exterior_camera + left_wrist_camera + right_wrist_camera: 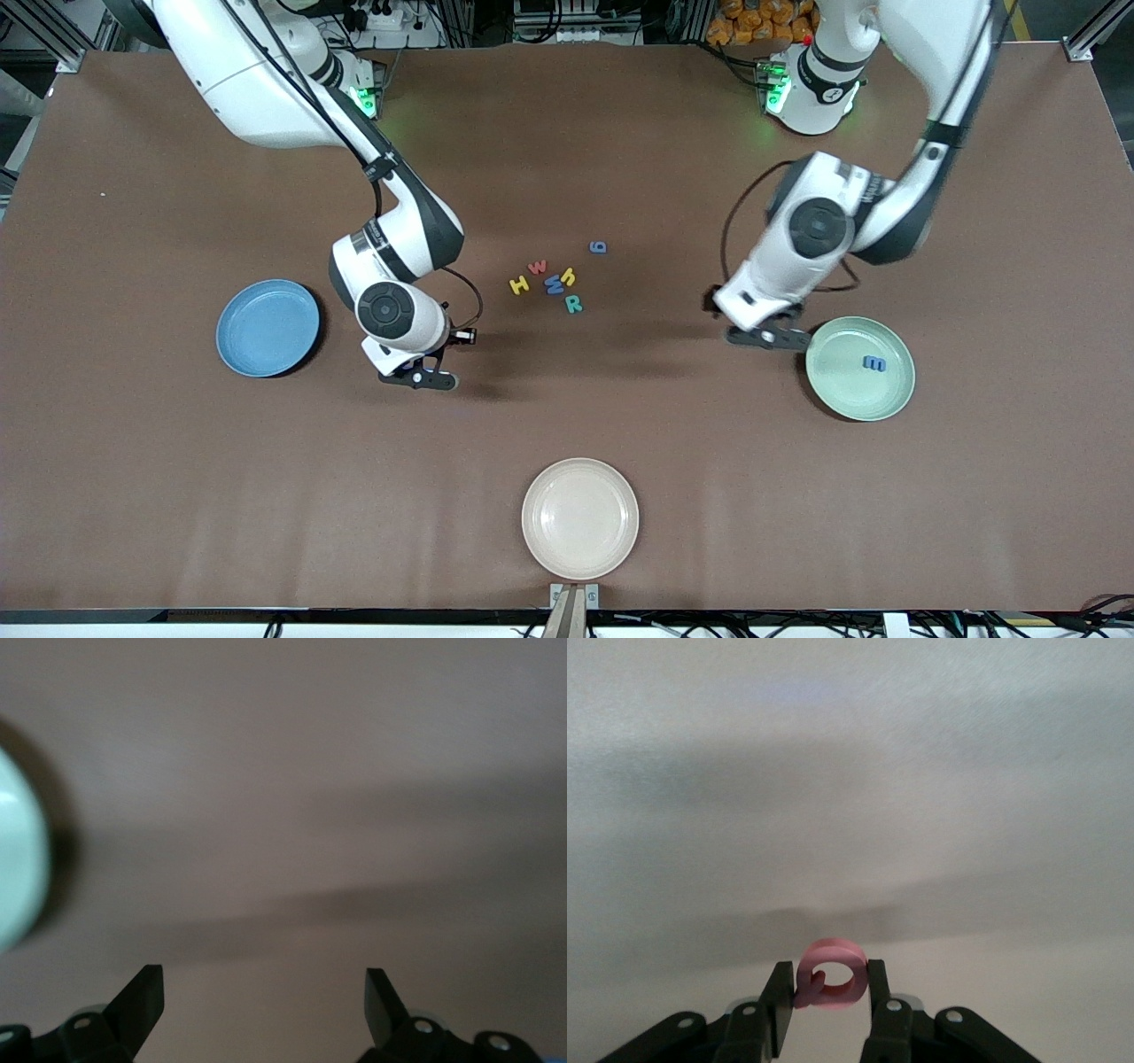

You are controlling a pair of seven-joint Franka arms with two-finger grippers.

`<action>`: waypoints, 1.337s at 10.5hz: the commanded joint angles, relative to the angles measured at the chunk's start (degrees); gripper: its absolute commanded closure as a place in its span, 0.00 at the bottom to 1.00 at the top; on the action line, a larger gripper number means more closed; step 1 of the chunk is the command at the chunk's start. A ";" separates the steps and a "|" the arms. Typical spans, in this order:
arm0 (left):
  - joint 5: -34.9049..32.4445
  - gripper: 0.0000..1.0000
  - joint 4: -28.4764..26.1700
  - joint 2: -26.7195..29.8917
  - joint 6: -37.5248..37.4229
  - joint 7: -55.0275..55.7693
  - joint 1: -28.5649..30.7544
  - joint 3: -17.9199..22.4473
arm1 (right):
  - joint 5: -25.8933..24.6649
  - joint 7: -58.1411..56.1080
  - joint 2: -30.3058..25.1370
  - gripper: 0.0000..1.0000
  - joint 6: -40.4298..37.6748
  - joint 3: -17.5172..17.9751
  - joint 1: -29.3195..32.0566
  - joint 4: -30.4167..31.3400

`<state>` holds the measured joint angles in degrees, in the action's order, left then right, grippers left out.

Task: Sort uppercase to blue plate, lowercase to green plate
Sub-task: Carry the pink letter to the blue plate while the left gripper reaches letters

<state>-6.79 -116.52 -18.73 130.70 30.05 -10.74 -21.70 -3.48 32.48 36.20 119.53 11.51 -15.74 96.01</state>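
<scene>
My right gripper (827,988) is shut on the red Q (833,973); in the front view this gripper (418,377) hangs over bare table between the blue plate (267,326) and the letter cluster. My left gripper (767,337) is open and holds nothing (261,983), over the table just beside the green plate (859,390), whose rim shows in the left wrist view (16,859). A blue m (873,362) lies in the green plate. Mid-table lie yellow H (519,284), red w (537,267), blue W (555,283), yellow h (569,276), teal R (574,305) and blue g (598,247).
A cream-white plate (580,518) sits near the front edge of the brown table, nearer to the camera than the letters. The blue plate has nothing in it.
</scene>
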 commanded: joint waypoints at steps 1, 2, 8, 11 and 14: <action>0.19 0.00 0.15 -1.30 -0.54 7.79 -3.56 -3.77 | -0.03 -8.95 -1.83 0.73 -4.54 -1.91 2.63 -0.64; 0.19 0.00 0.41 -2.88 -0.28 9.40 -4.80 -5.44 | -0.12 -13.27 -2.53 0.73 -6.40 -4.80 2.73 -0.73; -10.78 0.00 5.51 -13.95 3.76 24.17 -17.64 -5.46 | 0.05 -43.42 -4.12 0.73 -10.11 -20.45 3.61 -0.65; -11.05 0.00 5.69 -16.07 5.88 24.18 -18.96 -5.29 | 0.14 -47.33 -3.42 0.72 -8.97 -22.67 4.66 1.80; -14.75 0.00 4.90 -16.78 7.54 24.18 -18.88 -5.29 | 3.72 -47.42 -3.24 0.58 -5.27 -22.93 4.84 5.59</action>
<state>-19.27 -111.91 -35.02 137.13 53.08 -29.22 -27.25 -2.40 -14.05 33.62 113.19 -11.31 -10.93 99.70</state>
